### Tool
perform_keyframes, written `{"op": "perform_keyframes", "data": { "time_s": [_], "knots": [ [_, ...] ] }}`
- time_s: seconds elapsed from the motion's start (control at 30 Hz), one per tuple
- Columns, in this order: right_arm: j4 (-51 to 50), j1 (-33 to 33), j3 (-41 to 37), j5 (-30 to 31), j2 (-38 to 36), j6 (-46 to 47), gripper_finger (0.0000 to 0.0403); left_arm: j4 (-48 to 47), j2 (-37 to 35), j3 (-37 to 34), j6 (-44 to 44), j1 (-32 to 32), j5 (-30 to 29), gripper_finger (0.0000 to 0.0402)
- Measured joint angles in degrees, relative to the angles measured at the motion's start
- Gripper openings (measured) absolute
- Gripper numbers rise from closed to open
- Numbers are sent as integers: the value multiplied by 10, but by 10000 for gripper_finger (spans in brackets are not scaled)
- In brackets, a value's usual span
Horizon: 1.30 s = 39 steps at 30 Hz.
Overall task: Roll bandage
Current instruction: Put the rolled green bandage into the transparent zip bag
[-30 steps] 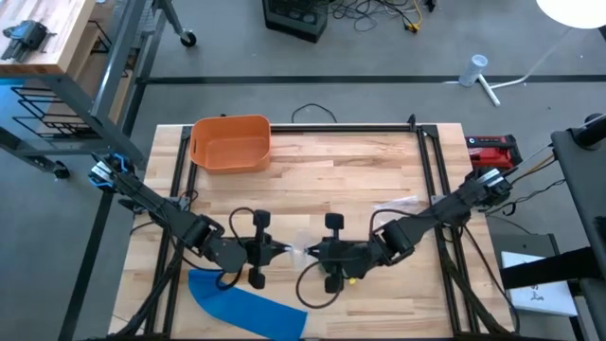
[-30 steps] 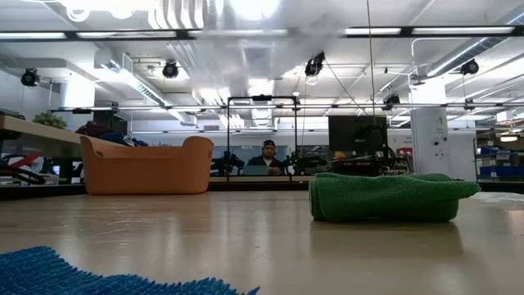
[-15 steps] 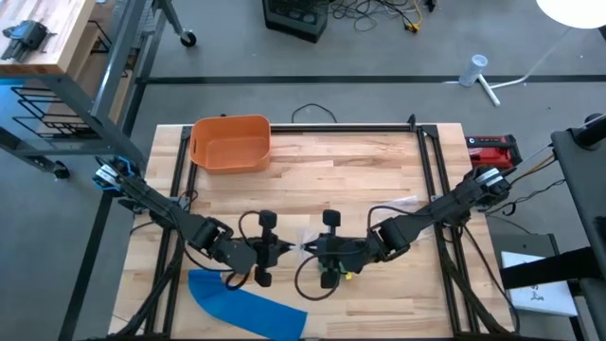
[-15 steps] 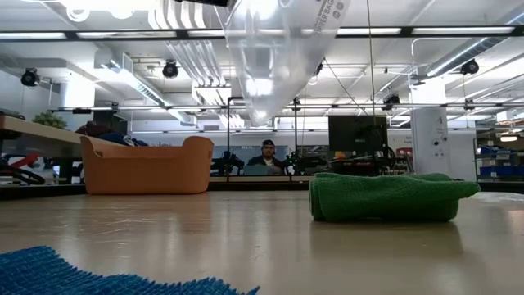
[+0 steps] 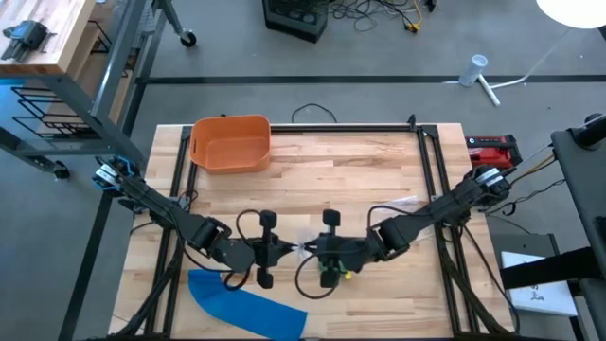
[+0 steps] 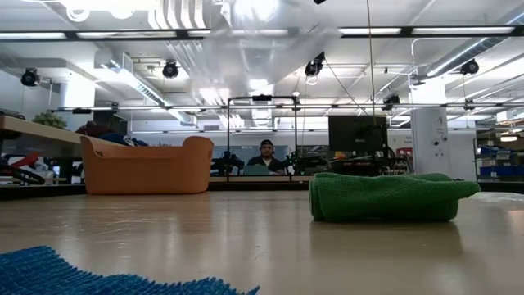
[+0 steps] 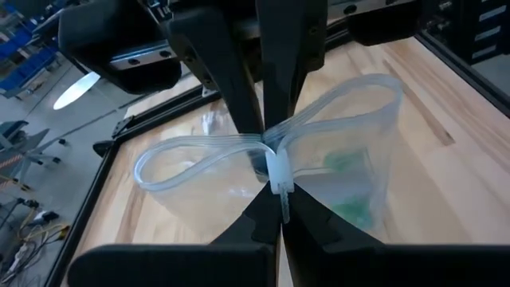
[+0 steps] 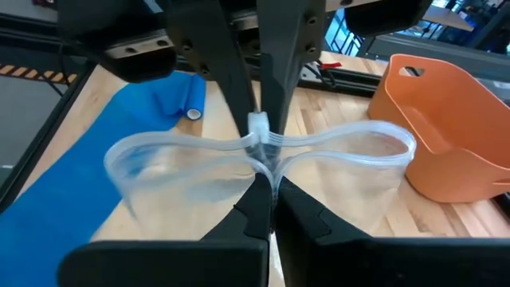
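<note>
The left gripper (image 5: 281, 251) and the right gripper (image 5: 310, 251) meet tip to tip over the table (image 5: 360, 180), just toward six o'clock of its centre. Both are pressed together, pinching the rim of one clear plastic bag (image 7: 335, 171) from opposite sides, so the rim bows out in a loop on either side of the pinch. Something green (image 7: 351, 209) shows through the bag's wall. The blue bandage (image 5: 241, 305) lies unrolled flat at about seven o'clock from the grippers, near the left one but apart from it. An orange bin (image 5: 230, 142) sits at eleven o'clock.
</note>
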Motion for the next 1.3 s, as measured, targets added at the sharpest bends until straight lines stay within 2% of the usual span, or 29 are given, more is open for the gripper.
{"op": "perform_keyframes", "data": {
  "time_s": [0.33,0.67,0.83,1.0,1.3],
  "knots": [
    [-10,1,0,0,0,-10,2,1,0,0,0,0,0,0],
    [-188,13,37,-1,-9,60,3,-39,-2,0,-12,0,1,0],
    [-201,21,37,-1,-9,57,10,-48,0,0,-17,0,2,0],
    [-202,33,38,-1,-9,45,60,-59,5,0,-15,2,5,0],
    [-251,57,38,-3,-12,82,192,-74,4,0,-21,2,15,0]
  ]
}}
